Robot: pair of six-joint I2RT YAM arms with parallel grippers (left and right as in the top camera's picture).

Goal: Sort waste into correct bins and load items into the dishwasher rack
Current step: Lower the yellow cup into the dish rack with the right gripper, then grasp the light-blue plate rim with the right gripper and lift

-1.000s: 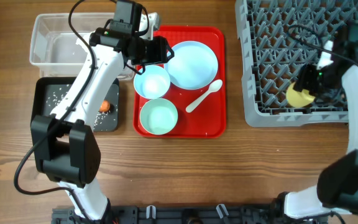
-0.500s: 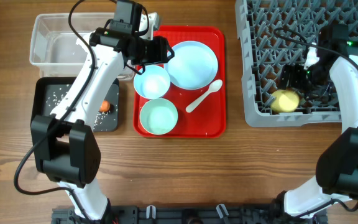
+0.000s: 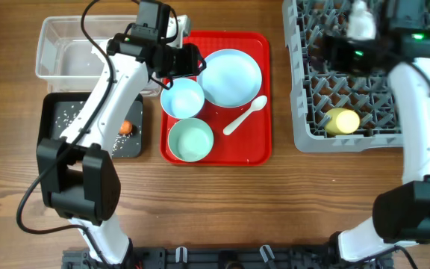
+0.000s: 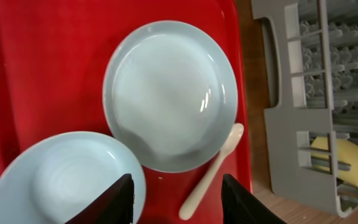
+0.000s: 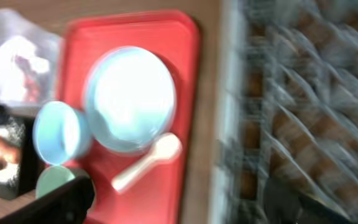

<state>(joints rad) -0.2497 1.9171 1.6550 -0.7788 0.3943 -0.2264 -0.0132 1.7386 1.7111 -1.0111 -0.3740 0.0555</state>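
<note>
Two dishes lie by the open, empty left fingers (image 4: 118,200): pale blue bowl (image 4: 61,180) at 9 o'clock, pale blue plate (image 4: 169,93) at 12. Right fingers (image 5: 58,199), open too, hang far off over the dishwasher rack (image 3: 308,90).

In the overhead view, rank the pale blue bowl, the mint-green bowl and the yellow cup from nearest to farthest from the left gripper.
From the left gripper:
1. pale blue bowl, on the red tray, right beside the gripper.
2. mint-green bowl, farther down the same tray.
3. yellow cup, far off in the dishwasher rack on the right.
</note>
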